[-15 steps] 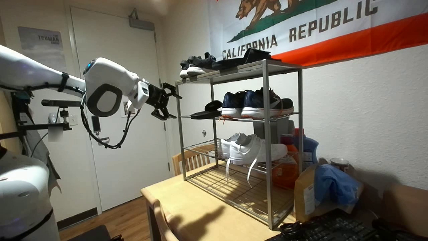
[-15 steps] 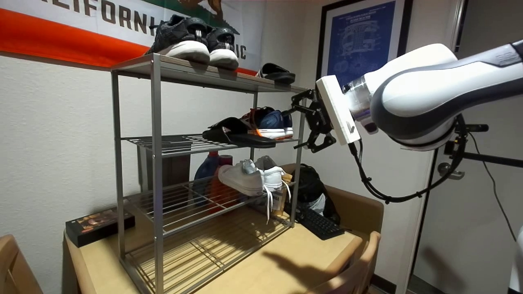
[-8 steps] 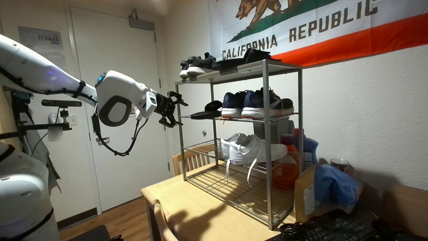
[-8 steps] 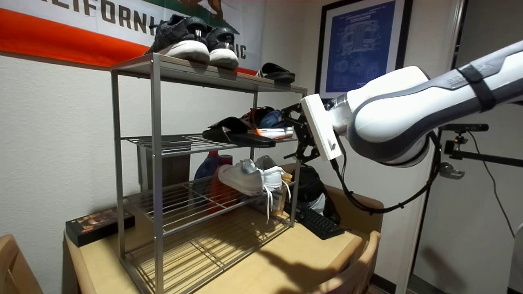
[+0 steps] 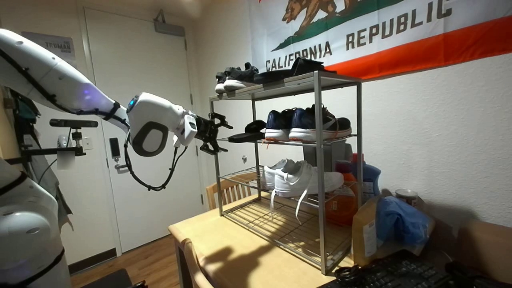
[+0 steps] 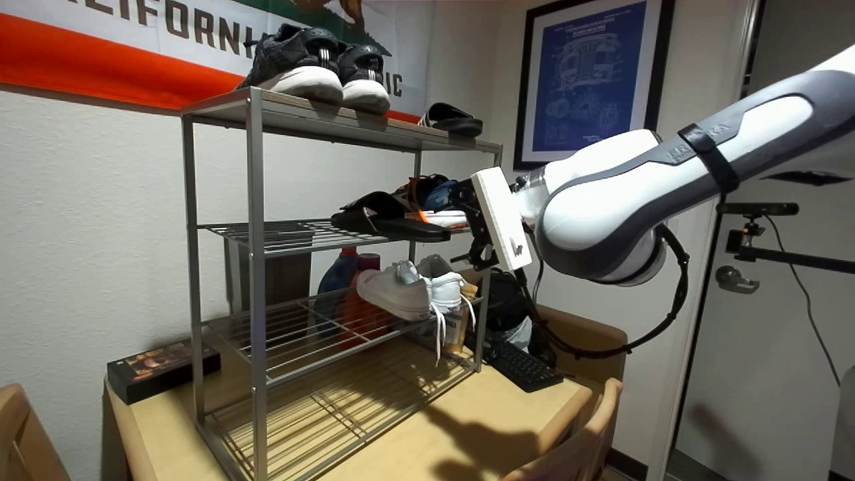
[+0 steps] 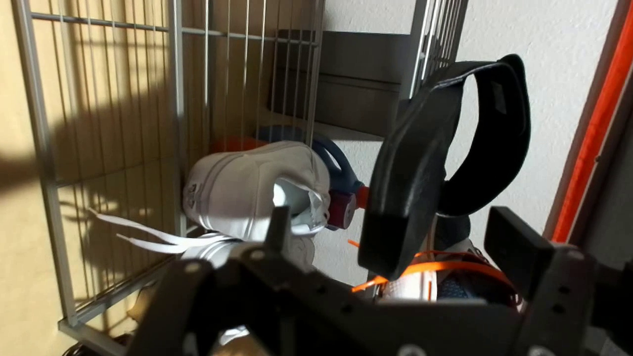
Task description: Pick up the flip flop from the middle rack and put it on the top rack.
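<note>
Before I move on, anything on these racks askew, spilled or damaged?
Nothing looks spilled or damaged. Slightly untidy: the laces of the white shoes dangle below them, and the flip flop overhangs the front of the middle rack rather than sitting fully on it.

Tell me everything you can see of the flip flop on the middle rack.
The flip flop is black, with a flat sole and one wide strap arching over it; both look like rubber or foam. A small pale patch shows inside the strap. It lies sole-down on the middle rack, beside the navy sneakers; whether they touch it is unclear. Its heel end juts past the edge toward the open gripper, which is not touching it.
</note>
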### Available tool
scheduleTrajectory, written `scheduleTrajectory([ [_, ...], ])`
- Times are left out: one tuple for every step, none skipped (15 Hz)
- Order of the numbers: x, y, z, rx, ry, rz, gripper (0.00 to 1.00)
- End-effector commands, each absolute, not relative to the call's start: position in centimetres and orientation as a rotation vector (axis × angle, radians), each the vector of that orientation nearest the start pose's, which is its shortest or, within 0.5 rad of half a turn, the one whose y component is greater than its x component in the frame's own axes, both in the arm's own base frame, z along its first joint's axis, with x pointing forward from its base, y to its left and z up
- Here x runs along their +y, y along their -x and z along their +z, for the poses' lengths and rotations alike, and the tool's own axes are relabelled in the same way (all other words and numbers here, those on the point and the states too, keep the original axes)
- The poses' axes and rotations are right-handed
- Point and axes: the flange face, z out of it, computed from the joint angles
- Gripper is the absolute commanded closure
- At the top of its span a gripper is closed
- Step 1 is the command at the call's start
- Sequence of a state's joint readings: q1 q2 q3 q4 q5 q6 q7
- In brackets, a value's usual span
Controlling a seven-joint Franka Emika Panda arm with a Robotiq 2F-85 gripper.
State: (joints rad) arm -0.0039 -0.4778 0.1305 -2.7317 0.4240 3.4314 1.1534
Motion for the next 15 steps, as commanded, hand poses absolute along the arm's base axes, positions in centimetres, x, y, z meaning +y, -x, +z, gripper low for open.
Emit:
scheduleTrajectory([
  [1.8,-41.7,52.0,1.433,1.55,-1.089,0.0],
  [2.4,-41.7,52.4,1.415,1.552,-1.085,0.0],
  [2.9,-41.7,52.7,1.401,1.554,-1.081,0.0],
  [3.3,-41.9,52.9,1.39,1.557,-1.084,0.0],
  [3.4,-42.1,53.0,1.392,1.56,-1.079,0.0],
  [3.7,-42.3,53.0,1.404,1.56,-1.047,0.0],
  [3.8,-42.5,53.0,1.411,1.561,-1.039,0.0],
  [3.8,-42.7,52.8,1.425,1.565,-1.034,0.0],
  [3.7,-43.0,52.6,1.436,1.57,-1.035,0.0],
  [3.5,-43.3,52.5,1.447,1.575,-1.035,0.0],
  [3.4,-43.6,52.4,1.454,1.577,-1.036,0.0],
  [3.2,-43.8,52.2,1.466,1.576,-1.036,0.0],
  [3.1,-44.1,52.1,1.477,1.573,-1.028,0.0],
  [2.8,-44.5,52.0,1.49,1.574,-1.031,0.0],
  [2.6,-44.8,51.9,1.499,1.575,-1.031,0.0],
])
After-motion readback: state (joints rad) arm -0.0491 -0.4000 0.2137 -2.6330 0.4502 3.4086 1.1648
